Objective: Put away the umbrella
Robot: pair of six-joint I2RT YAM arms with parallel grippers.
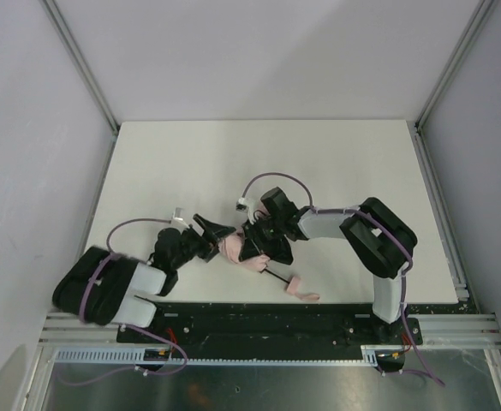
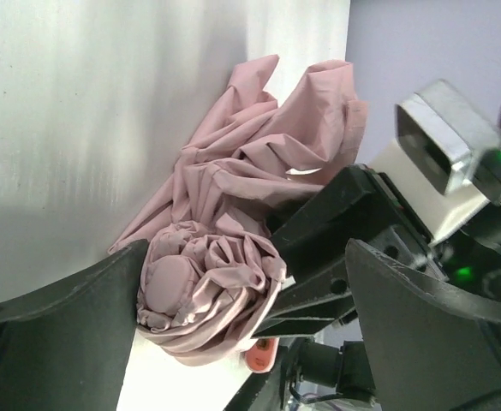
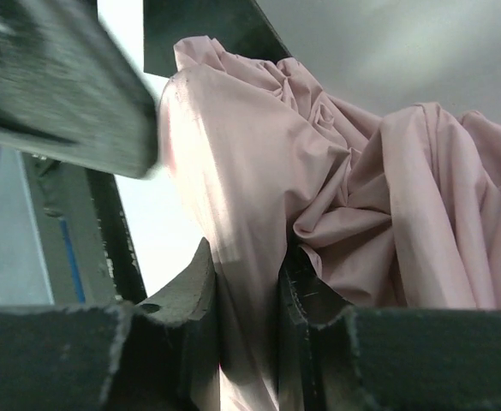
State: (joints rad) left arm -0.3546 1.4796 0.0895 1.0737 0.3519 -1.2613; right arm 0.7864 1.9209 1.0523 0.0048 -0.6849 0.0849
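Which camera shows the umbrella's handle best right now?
Top external: the umbrella's handle lies uncovered on the table near the front edge, the dark shaft leading to it. Left wrist shows bunched fabric and a small pinkish bit I cannot identify; right wrist shows fabric only.

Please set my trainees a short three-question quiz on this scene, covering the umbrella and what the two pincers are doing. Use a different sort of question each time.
1. True or false: the right pincer is shut on a fold of the umbrella.
2. In the top view, where does the umbrella's handle lie? A) by the near edge of the table; B) by its far edge; C) on the left arm's base.
3. Fill the gap: the jaws of the left pincer stand ____ on either side of the bunched pink fabric.

Key: 1 true; 2 A; 3 open.
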